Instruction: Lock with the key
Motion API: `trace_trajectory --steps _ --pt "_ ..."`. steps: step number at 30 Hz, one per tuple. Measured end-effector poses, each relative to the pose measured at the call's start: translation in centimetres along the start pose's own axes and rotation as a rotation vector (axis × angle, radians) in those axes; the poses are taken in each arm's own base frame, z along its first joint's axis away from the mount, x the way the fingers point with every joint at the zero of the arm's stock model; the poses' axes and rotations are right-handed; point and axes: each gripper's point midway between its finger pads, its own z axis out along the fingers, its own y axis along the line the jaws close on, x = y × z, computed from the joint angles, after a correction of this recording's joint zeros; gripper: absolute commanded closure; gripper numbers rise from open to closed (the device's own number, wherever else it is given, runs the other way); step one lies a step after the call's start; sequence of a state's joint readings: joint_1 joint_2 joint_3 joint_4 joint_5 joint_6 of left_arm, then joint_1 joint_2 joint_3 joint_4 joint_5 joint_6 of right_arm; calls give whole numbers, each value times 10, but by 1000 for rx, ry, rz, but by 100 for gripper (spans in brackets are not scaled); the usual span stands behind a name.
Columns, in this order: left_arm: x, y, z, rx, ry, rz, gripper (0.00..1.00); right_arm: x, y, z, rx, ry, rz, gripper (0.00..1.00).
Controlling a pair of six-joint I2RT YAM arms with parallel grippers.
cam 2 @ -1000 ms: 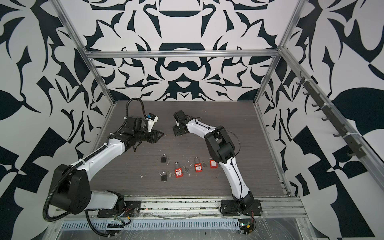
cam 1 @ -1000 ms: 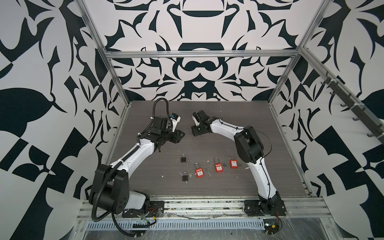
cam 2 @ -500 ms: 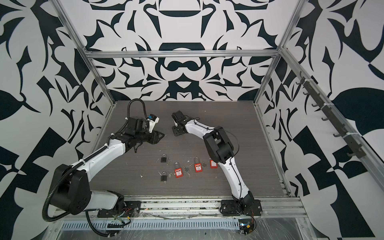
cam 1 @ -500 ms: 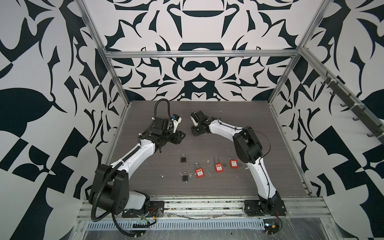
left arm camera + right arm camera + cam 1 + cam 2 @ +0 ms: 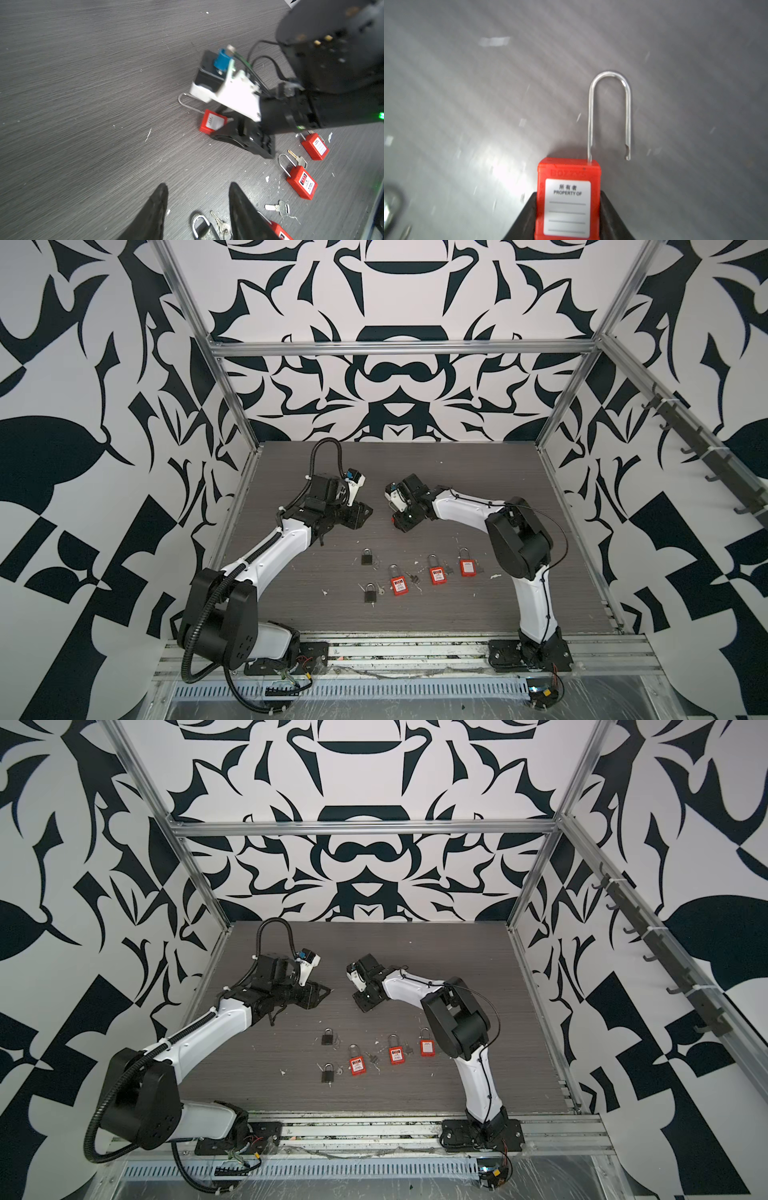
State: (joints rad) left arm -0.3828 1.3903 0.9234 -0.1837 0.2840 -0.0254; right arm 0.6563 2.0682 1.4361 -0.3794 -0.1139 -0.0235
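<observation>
A red padlock [image 5: 568,199] with a white label sits between the fingers of my right gripper [image 5: 568,193], which is shut on its body. Its steel shackle [image 5: 609,114] stands open, the free end clear of the body. The left wrist view shows the same padlock [image 5: 213,122] in the right gripper [image 5: 232,133], low over the table. My left gripper [image 5: 198,186] is open and empty, hovering above a black padlock [image 5: 204,228] and a key [image 5: 220,223]. In both top views the left gripper [image 5: 365,512] [image 5: 324,992] faces the right gripper [image 5: 397,522] [image 5: 359,1002] across a small gap.
Nearer the front of the grey table [image 5: 457,489] lie two black padlocks [image 5: 366,558] [image 5: 370,593] and three red padlocks [image 5: 398,584] [image 5: 435,572] [image 5: 467,565], with loose keys [image 5: 277,207] [image 5: 297,156] among them. Metal frame posts and patterned walls enclose the table.
My right arm has shifted a little toward the front of the table with the red padlock in its grip. The left arm has stayed where it was.
</observation>
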Motion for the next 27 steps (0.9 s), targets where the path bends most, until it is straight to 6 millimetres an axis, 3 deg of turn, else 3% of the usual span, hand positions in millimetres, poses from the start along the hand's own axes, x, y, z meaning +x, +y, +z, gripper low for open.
trace_trajectory --steps 3,10,27 --pt "0 0 0 0 -1 1 50 12 4 -7 -17 6 -11 37" --pt "-3 0 0 1 -11 4 50 10 3 -7 -8 1 2 36" --pt "-1 -4 -7 7 -33 35 49 11 0 -1 35 33 52 61"
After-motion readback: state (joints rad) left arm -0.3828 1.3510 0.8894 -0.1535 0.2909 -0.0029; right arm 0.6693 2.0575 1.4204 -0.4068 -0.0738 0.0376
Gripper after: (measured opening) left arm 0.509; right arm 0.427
